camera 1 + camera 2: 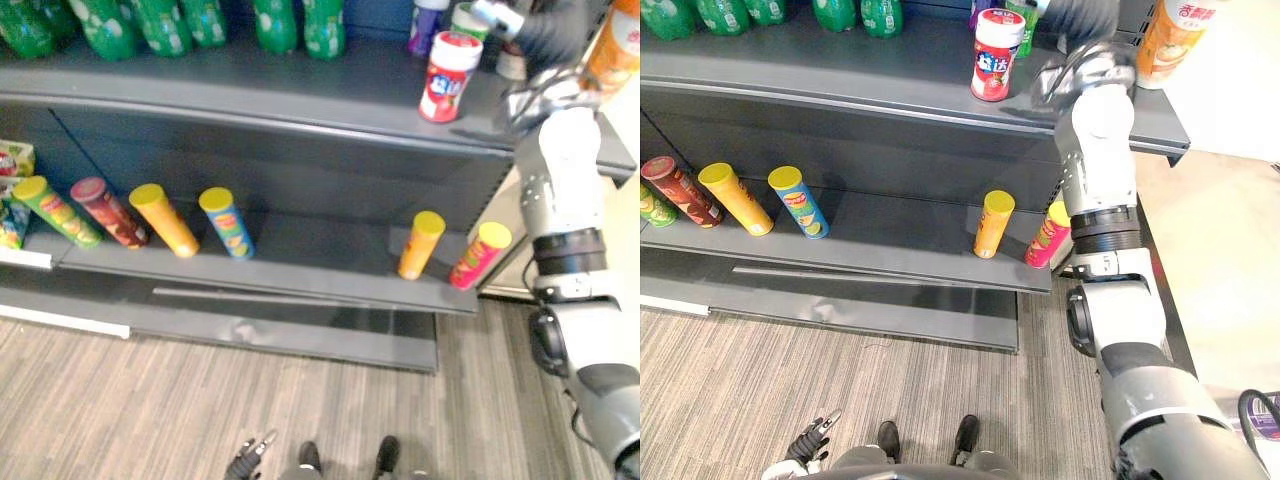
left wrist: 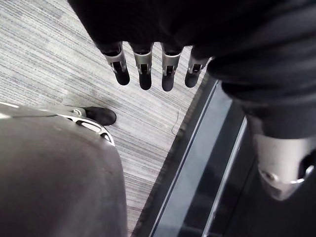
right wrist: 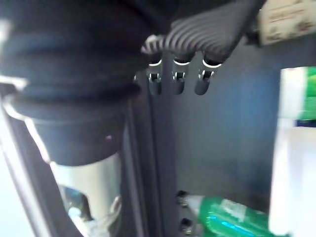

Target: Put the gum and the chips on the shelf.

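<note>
Spanning the head views from nine to three o'clock, the dark grey shelf unit (image 1: 300, 110) is taken in first: three decks of smooth painted metal, with striped grey carpet (image 1: 150, 400) below toward six o'clock. The surface is judged slick, so anything set down off-balance could slide or topple.

Green bottles (image 1: 150, 20) are crowded along the upper deck from ten to twelve o'clock, and an orange bottle (image 1: 615, 45) is seen at two. Free room up there is judged narrow.

A row of chips cans (image 1: 228, 222) is lined along the middle deck from nine o'clock on, with an orange can (image 1: 421, 245) and a pink can (image 1: 480, 255) near four. These are judged light, stiff tubes, easily dented, best wrapped round the middle. Which one is the task's own cannot be told.

The gum tub (image 1: 447, 75) is stood upright on the upper deck at one o'clock. It is judged light, hard and smooth, best taken round its body below the lid.

Just beside it, apart, the right hand (image 1: 555, 35) is raised at two o'clock, fingers (image 3: 177, 81) straight, nothing held. The left hand (image 2: 158, 29) is hung low at six o'clock, fingers straight, empty.
</note>
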{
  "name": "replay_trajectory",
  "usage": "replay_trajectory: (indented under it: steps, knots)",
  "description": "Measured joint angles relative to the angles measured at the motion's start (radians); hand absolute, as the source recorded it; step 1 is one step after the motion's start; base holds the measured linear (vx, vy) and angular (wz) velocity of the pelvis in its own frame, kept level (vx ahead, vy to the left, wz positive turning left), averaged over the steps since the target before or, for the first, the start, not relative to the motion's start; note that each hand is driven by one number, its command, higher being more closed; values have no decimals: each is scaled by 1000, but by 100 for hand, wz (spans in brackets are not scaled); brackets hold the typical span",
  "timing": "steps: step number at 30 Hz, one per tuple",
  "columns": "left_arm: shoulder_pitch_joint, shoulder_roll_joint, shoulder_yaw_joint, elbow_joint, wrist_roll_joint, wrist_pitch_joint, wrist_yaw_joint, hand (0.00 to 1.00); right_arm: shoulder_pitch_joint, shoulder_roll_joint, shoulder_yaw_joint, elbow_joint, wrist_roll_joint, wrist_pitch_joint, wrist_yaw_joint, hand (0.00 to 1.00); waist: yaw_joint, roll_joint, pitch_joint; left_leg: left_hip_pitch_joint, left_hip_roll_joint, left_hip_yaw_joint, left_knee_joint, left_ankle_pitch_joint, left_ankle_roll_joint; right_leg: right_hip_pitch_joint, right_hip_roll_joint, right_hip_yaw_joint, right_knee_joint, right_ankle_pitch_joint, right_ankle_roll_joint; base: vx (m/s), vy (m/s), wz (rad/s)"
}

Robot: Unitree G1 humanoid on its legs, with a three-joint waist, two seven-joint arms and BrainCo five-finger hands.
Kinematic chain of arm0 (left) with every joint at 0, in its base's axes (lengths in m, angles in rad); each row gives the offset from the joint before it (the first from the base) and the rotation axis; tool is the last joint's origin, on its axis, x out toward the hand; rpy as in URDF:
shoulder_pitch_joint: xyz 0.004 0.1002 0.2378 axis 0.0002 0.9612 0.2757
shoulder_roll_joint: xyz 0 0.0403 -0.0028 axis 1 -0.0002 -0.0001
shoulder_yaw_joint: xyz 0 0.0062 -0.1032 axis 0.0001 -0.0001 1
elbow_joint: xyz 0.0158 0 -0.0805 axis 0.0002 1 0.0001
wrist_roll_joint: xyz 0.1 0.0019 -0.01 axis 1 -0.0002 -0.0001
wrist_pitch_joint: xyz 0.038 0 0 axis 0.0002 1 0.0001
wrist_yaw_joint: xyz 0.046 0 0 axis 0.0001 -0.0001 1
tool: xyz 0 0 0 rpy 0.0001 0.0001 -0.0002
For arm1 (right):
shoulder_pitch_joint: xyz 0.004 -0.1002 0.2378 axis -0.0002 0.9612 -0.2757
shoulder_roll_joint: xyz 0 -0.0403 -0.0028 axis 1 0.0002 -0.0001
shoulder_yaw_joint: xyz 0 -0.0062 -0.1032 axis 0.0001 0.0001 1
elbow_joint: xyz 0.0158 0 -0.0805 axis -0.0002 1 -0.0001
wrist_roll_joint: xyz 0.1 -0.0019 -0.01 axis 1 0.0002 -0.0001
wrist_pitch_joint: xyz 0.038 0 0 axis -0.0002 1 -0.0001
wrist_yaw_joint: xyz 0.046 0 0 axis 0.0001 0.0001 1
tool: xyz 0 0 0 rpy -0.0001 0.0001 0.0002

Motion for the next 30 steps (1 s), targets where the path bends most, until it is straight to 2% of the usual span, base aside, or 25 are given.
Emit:
replay_trajectory:
  steps: [7,9,12,13,16,18,22,24,26,30]
  knots:
    - [-1,-1,1,1,2,0,4,0,28,21,1,-173,13,-29,-3,0,-1,0,0,4,1,4,-1,0,0,3,1,3,0,0,0,2,1,0]
    - [-1,-1,1,1,2,0,5,0,88,67,5,-253,38,-49,-1,0,-1,0,0,8,2,8,0,0,0,6,1,5,0,0,0,19,5,-4]
    - [0,-3,0,3,3,1,10,0,194,151,39,-332,78,-55,0,0,-1,0,0,14,3,20,0,-1,-2,9,3,11,0,0,0,24,8,-9]
    - [-1,-3,0,4,4,1,17,0,273,205,100,-370,114,-54,19,0,-1,0,0,16,5,23,0,-2,-3,8,5,18,0,0,0,16,0,-9]
    - [-1,-4,-1,7,4,2,23,0,344,263,197,-381,166,-52,45,0,-1,-1,-1,20,9,28,0,-3,-4,9,10,25,0,0,0,22,-10,-8]
    - [-2,-5,0,10,4,3,27,0,387,316,320,-380,235,-48,81,0,-1,-1,-2,23,13,33,0,-3,-5,9,14,29,0,0,0,26,-15,-7]
    - [-1,-5,-2,12,8,19,38,0,419,360,484,-373,318,-21,144,0,0,-7,-9,33,15,48,0,-6,-9,15,16,37,0,0,0,22,2,-7]
    - [-1,2,-2,12,41,21,42,0,455,379,548,-362,346,-4,175,0,1,-21,-19,33,15,49,0,-6,-10,15,16,38,0,0,0,0,0,0]
    - [0,7,-3,16,42,21,42,0,487,386,590,-346,349,1,192,0,1,-29,-24,33,14,50,0,-6,-10,15,16,42,1,0,-1,0,0,0]
    - [0,12,-4,20,43,21,46,0,610,386,683,-281,359,44,234,0,-1,-34,-28,33,13,51,0,-7,-10,14,14,46,4,-1,-1,0,0,0]
